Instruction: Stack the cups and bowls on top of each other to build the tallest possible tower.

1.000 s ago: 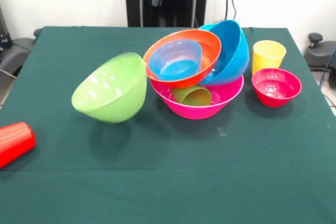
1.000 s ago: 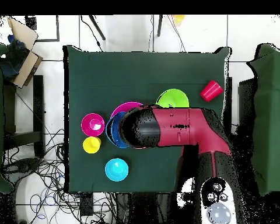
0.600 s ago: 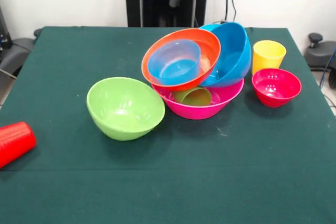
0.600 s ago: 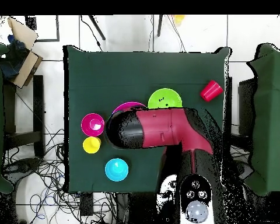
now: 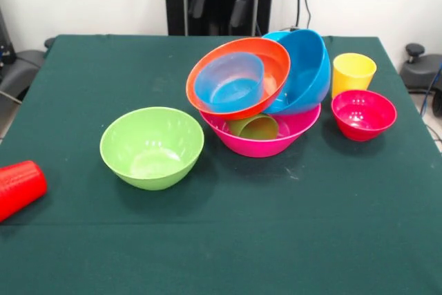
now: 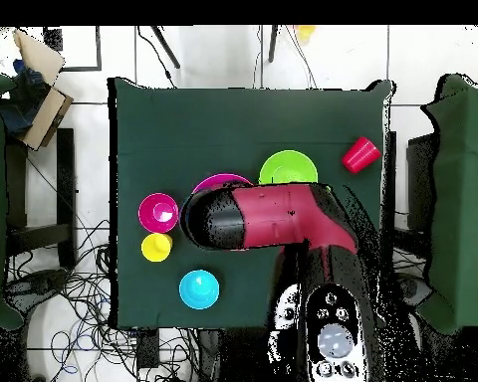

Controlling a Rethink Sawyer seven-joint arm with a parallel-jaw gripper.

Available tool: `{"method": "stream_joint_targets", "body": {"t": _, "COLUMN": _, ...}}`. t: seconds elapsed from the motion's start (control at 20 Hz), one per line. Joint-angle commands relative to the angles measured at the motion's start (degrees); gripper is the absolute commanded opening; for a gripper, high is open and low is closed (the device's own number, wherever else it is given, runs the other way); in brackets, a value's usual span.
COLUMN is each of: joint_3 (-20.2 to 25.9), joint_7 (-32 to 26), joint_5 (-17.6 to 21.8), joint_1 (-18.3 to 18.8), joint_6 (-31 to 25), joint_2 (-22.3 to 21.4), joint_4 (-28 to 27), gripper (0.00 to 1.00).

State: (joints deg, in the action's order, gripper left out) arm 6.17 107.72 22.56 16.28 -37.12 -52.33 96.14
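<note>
The tower stands on the pink bowl (image 5: pixel 280 137). A green cup (image 5: pixel 254 126) lies inside it. The orange bowl (image 5: pixel 275 65) leans on top and holds the small translucent blue bowl (image 5: pixel 230 81). The large blue bowl (image 5: pixel 309 67) tilts behind them. Left of the tower, the lime green bowl (image 5: pixel 152 146) sits upright on the table. At the right are the yellow cup (image 5: pixel 353 72) and the magenta-red bowl (image 5: pixel 363 114). A red cup (image 5: pixel 19 188) lies on its side at the far left. My gripper (image 5: pixel 221 5) hangs open and empty, high behind the tower.
From overhead, the arm (image 6: pixel 273 219) hides most of the tower, leaving only the pink rim (image 6: pixel 218 181) visible. A cyan bowl (image 6: pixel 199 288) sits alone near the robot's edge of the green table (image 6: pixel 183 119). Cables and chairs surround the table.
The lime green bowl, tipped beside the tower a second ago, has settled upright on the table. In the front view my gripper has shifted right.
</note>
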Motion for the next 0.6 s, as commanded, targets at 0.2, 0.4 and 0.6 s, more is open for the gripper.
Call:
{"method": "stream_joint_targets", "body": {"t": 0.2, "joint_3": 17.12, "joint_7": -12.61, "joint_5": -3.19, "joint_1": 17.63, "joint_6": 11.2, "joint_2": 6.24, "joint_4": 5.3, "gripper": 1.0}}
{"method": "stream_joint_targets", "body": {"t": 0.4, "joint_3": 24.03, "joint_7": -16.28, "joint_5": -3.2, "joint_1": 26.08, "joint_6": 9.49, "joint_2": 6.63, "joint_4": 7.08, "gripper": 1.0}}
{"method": "stream_joint_targets", "body": {"t": 0.6, "joint_3": 27.89, "joint_7": -17.38, "joint_5": -0.99, "joint_1": 31.23, "joint_6": 7.72, "joint_2": 7.58, "joint_4": 6.99, "gripper": 1.0}}
